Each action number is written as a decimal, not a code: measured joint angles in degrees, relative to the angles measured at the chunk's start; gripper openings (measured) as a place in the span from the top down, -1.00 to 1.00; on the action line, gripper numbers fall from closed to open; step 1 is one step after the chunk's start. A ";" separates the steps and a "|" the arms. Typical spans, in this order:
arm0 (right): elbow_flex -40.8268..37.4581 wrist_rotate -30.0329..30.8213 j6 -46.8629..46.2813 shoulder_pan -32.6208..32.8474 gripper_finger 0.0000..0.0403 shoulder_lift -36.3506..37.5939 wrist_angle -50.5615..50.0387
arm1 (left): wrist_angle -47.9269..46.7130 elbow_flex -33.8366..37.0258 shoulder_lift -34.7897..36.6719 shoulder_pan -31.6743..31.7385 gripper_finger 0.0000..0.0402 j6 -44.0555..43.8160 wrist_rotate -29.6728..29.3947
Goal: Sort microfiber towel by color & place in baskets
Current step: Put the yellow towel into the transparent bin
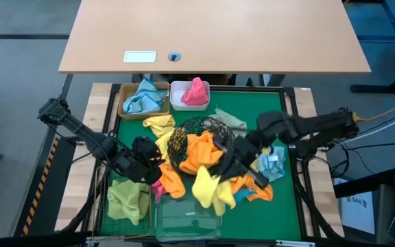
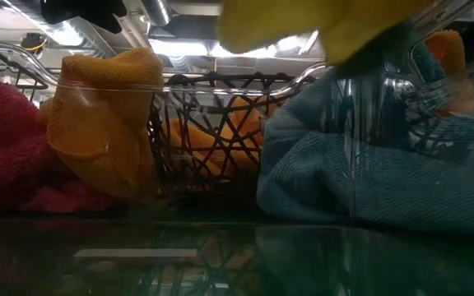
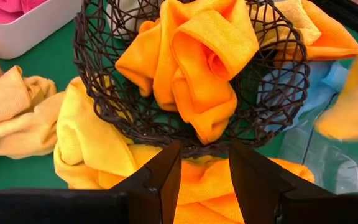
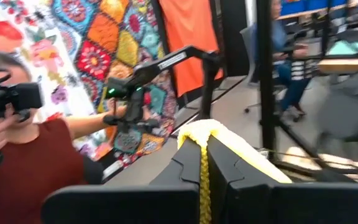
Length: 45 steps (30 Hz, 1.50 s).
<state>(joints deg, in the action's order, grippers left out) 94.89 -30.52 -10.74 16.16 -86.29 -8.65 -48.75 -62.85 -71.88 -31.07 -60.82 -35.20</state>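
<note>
My right gripper point(image 1: 226, 169) is shut on a yellow towel point(image 1: 208, 190) near the table's middle, over the far rim of the clear plastic box point(image 1: 187, 221). My left gripper point(image 3: 204, 167) is open and well above the table beside the tipped black wire bowl point(image 1: 201, 137), which holds orange towels point(image 3: 197, 56); its fingers hover above an orange towel point(image 3: 205, 186) lying outside the bowl. The tan tray point(image 1: 125, 110) holds a light-blue towel, the white tub point(image 1: 178, 103) a pink one, and the green mesh basket point(image 1: 125, 200) a yellow-green one. My right gripper pinches a narrow fold of the yellow towel point(image 4: 202, 177) between its two fingers. The rest of the cloth bunches beyond the fingertips point(image 4: 229, 140). In the high view the towel hangs below the gripper, lifted over the clear box's far rim.
Loose towels lie around the bowl: pale yellow ones point(image 1: 158, 125) to its left, orange point(image 1: 258, 192) and light-blue point(image 1: 273, 165) ones to its right, and a pink one point(image 1: 158, 189) near the left gripper. A person with a camera point(image 4: 17, 99) stands beyond the table.
</note>
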 joint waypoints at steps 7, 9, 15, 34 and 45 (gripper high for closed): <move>-0.02 0.00 0.03 3.59 1.00 -2.18 2.98 | 0.00 0.00 0.00 0.00 0.37 0.02 -0.02; -0.02 0.71 0.02 3.85 1.00 -2.18 3.30 | 0.01 0.00 0.00 0.00 0.37 0.02 -0.02; -0.02 1.35 0.04 3.74 1.00 -2.12 9.74 | 0.00 0.00 0.00 0.00 0.37 0.02 -0.02; -0.02 4.69 8.83 4.06 1.00 -10.20 -6.87 | 0.07 0.00 -0.02 0.00 0.37 0.02 -0.11; -0.04 6.97 10.76 2.90 1.00 -19.57 -15.69 | 0.15 0.00 -0.02 0.00 0.37 0.02 -0.12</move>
<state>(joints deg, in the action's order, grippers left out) 94.85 -23.55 0.02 19.06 -105.86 -24.34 -48.60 -62.85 -71.90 -31.07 -60.80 -35.32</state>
